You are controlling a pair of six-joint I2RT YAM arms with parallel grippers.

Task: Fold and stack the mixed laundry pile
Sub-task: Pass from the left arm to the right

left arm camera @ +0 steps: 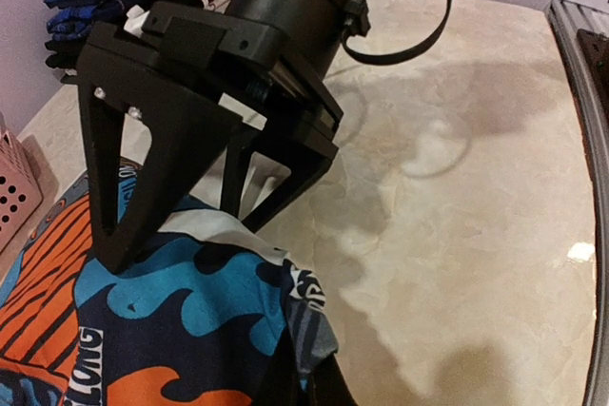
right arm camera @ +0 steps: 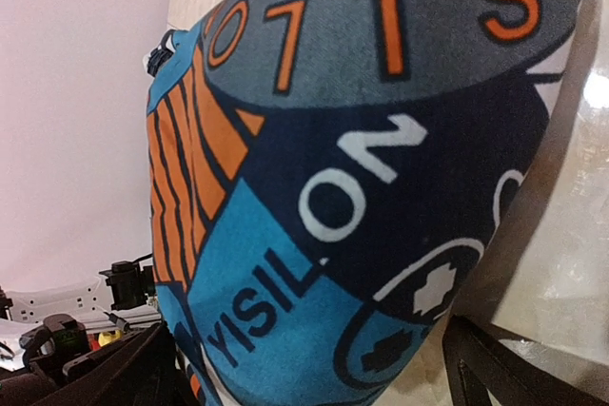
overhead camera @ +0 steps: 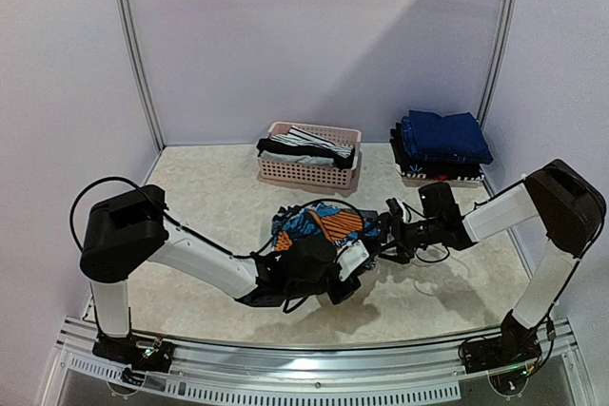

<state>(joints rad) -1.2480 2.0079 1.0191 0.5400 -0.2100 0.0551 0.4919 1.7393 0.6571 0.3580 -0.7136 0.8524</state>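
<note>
the patterned garment (overhead camera: 319,225) lies straight ahead of the right gripper (left arm camera: 183,240), its edge between the widely spread jaws. the left gripper (left arm camera: 306,389), pressed together, seems to pinch the near corner just in front of itself.

The patterned garment (right arm camera: 362,187) reads "YISIL", "ON", "SILO" and "LONG".

Plain pale lilac back wall (overhead camera: 314,35) w/ diagonal shadow across upper right, framed by thin silver metal uprights (overhead camera: 133,45) L & R. Beige marbled tabletop (overhead camera: 214,202) below, glossy, bright glare spot near ribbed aluminium front rail (overhead camera: 314,375).
</note>
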